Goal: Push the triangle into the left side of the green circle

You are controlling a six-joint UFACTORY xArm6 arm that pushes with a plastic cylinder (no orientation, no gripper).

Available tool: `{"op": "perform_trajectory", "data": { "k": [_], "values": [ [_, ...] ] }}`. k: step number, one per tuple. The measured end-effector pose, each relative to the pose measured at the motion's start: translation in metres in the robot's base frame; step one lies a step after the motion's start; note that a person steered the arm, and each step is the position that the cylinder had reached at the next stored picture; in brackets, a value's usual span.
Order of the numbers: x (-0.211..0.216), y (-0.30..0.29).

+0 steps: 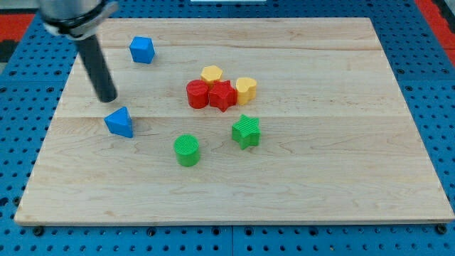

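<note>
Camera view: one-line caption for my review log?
My tip sits just above-left of the blue triangle, with the green circle to its lower right.

Light on my feed is bright and even, apparently from overhead. The wooden board (234,185) shows no hard glare, only a pale sheen. Blocks cast short, soft shadows at their bases, as under the green circle (187,151). The top of my rod (91,50) at the view's top left is smeared by blur; the rest is sharp.
</note>
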State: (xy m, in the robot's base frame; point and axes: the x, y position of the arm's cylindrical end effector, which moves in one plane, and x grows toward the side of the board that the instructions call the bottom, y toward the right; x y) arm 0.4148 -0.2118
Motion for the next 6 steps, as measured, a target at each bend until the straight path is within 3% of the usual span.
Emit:
{"op": "perform_trajectory", "data": {
  "k": [2,3,4,5,6],
  "values": [
    [0.101,0.104],
    [0.131,0.047],
    [0.201,0.123],
    [0.167,0.126],
    [0.126,0.168]
  ]
}}
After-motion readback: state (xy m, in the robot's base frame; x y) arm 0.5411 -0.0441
